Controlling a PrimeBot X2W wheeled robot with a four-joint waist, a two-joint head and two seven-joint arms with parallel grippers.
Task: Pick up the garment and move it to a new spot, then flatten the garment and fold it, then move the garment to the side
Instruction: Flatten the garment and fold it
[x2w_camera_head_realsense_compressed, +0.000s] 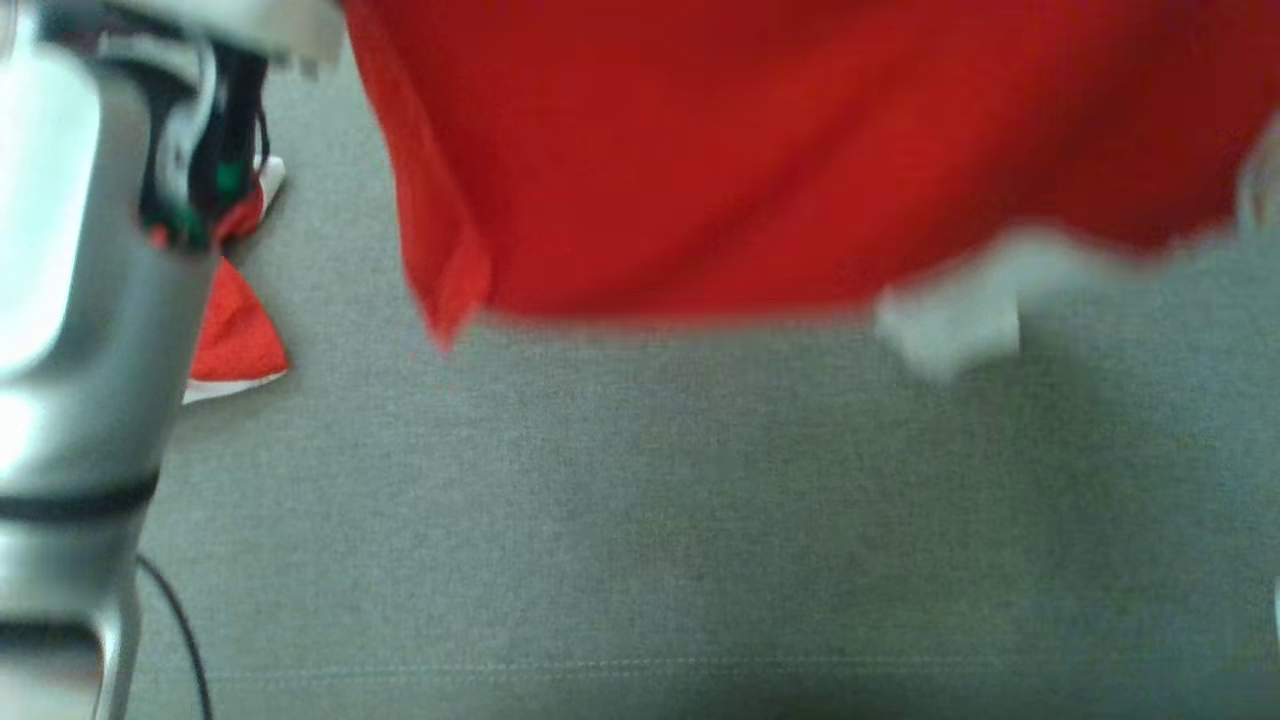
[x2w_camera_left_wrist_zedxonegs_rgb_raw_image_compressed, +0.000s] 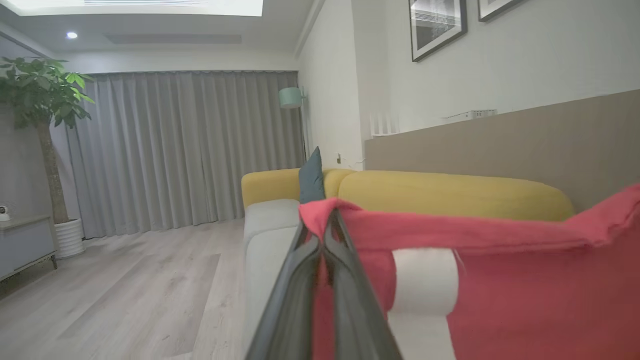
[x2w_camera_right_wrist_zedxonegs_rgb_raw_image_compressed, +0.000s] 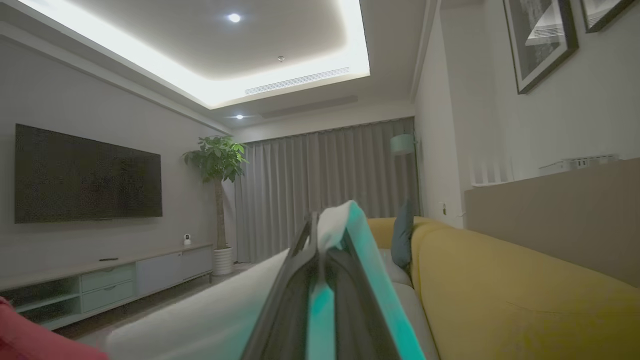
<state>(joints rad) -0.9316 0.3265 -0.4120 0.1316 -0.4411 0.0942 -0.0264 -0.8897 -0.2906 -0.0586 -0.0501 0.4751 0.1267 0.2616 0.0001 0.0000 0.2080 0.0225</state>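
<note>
The red garment (x2w_camera_head_realsense_compressed: 780, 150) hangs spread across the top of the head view, blurred, with a white patch (x2w_camera_head_realsense_compressed: 950, 320) at its lower edge. My left gripper (x2w_camera_left_wrist_zedxonegs_rgb_raw_image_compressed: 322, 235) is shut on a red corner of the garment (x2w_camera_left_wrist_zedxonegs_rgb_raw_image_compressed: 500, 300), beside a white band (x2w_camera_left_wrist_zedxonegs_rgb_raw_image_compressed: 425, 280). My right gripper (x2w_camera_right_wrist_zedxonegs_rgb_raw_image_compressed: 320, 230) is shut on a white part of the garment (x2w_camera_right_wrist_zedxonegs_rgb_raw_image_compressed: 225, 310). A separate red and white garment lies beside my left forearm (x2w_camera_head_realsense_compressed: 70, 300).
Under the garment lies a grey seat cushion (x2w_camera_head_realsense_compressed: 650, 520). A yellow sofa back (x2w_camera_left_wrist_zedxonegs_rgb_raw_image_compressed: 450, 195) with a dark teal cushion (x2w_camera_left_wrist_zedxonegs_rgb_raw_image_compressed: 311, 175) runs along the wall. A black cable (x2w_camera_head_realsense_compressed: 180, 620) trails by my left arm. A potted plant (x2w_camera_right_wrist_zedxonegs_rgb_raw_image_compressed: 217, 165), TV (x2w_camera_right_wrist_zedxonegs_rgb_raw_image_compressed: 87, 175) and low cabinet (x2w_camera_right_wrist_zedxonegs_rgb_raw_image_compressed: 105, 285) stand across the room.
</note>
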